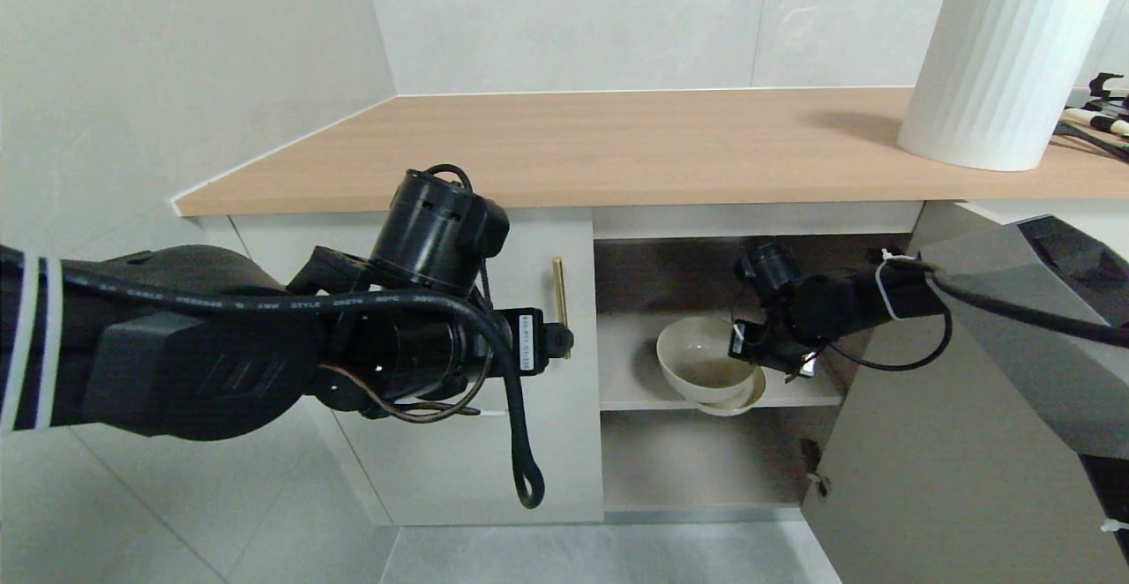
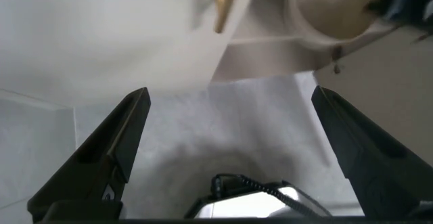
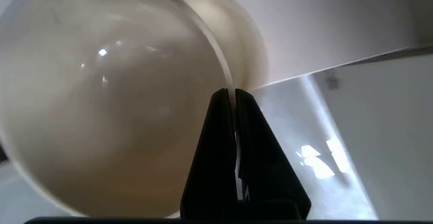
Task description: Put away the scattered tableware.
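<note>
Nearest the camera, the left claw (image 2: 230, 95) hangs in front of the cabinet above the pale floor (image 2: 223, 116), its 2 fingers (image 2: 118, 143) spread wide with nothing between them. Just behind that arm is the closed left door (image 1: 564, 460) with its upright gold handle (image 1: 558, 288). The right door (image 1: 926, 478) stands swung open. Inside the open compartment, the right claw (image 1: 758, 350) reaches over the middle shelf (image 1: 635, 390) and is pinched tight on the rim of a cream bowl (image 1: 701, 363) — in the right wrist view the 2 fingers meet on that rim with no gap showing. The bowl sits on the shelf near its front edge, tilted, its underside resting in a 2nd dish (image 1: 736, 403) of the same pale colour that peeks out beneath it. Above the cabinet runs the wooden tabletop (image 1: 617, 143). Toward its far right stands 1 ribbed white cylinder (image 1: 997, 63), upright, close to the tiled wall (image 1: 564, 19) — some dark and pale items lie just beyond it, too small to identify.
</note>
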`<state>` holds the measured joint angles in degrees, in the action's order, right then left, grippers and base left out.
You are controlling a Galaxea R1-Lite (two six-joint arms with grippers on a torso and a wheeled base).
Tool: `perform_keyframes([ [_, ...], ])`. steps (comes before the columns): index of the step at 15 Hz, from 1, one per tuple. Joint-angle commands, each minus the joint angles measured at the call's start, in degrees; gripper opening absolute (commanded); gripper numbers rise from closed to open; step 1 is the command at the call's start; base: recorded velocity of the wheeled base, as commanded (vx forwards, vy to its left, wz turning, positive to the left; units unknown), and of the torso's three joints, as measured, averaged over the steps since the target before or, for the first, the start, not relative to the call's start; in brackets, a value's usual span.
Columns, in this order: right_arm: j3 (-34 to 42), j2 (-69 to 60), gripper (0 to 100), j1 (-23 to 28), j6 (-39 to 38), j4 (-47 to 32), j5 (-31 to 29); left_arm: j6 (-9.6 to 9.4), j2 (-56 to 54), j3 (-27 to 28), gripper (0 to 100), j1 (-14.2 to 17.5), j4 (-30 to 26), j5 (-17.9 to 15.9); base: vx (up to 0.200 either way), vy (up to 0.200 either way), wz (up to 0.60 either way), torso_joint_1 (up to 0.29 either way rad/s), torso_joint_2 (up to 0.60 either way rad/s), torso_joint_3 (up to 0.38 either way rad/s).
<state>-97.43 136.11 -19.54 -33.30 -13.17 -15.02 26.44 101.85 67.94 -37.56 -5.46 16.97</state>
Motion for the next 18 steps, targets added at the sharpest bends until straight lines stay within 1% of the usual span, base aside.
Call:
perform_keyframes([
  [1, 2.3, -2.1, 0, -0.6, -0.7, 2.3, -0.6, 0.01, 0.0, -0.1, 100, -0.1, 0.0, 0.0, 0.000, 0.000, 0.00, 0.000, 0.00, 0.000],
  [3, 2.5, -1.7, 0, -0.8, -1.1, 3.6, -2.4, 0.01, -0.3, -0.2, 100, -0.1, 0.0, 0.0, 0.000, 0.000, 0.00, 0.000, 0.00, 0.000],
  [6, 2.3, -1.5, 0, -0.7, -1.1, 3.7, -2.6, 0.01, -0.3, -0.2, 100, -0.1, 0.0, 0.1, 0.000, 0.000, 0.00, 0.000, 0.00, 0.000],
  [9, 2.3, 0.2, 0, -0.7, -1.0, 5.3, -5.2, 0.01, -0.3, -0.2, 100, -0.1, 0.0, 0.1, 0.000, 0.000, 0.00, 0.000, 0.00, 0.000],
  [18, 2.2, 1.1, 0, -0.5, -1.0, 5.6, -5.1, 0.01, -0.3, -0.2, 100, -0.1, 0.0, 0.1, 0.000, 0.000, 0.00, 0.000, 0.00, 0.000],
])
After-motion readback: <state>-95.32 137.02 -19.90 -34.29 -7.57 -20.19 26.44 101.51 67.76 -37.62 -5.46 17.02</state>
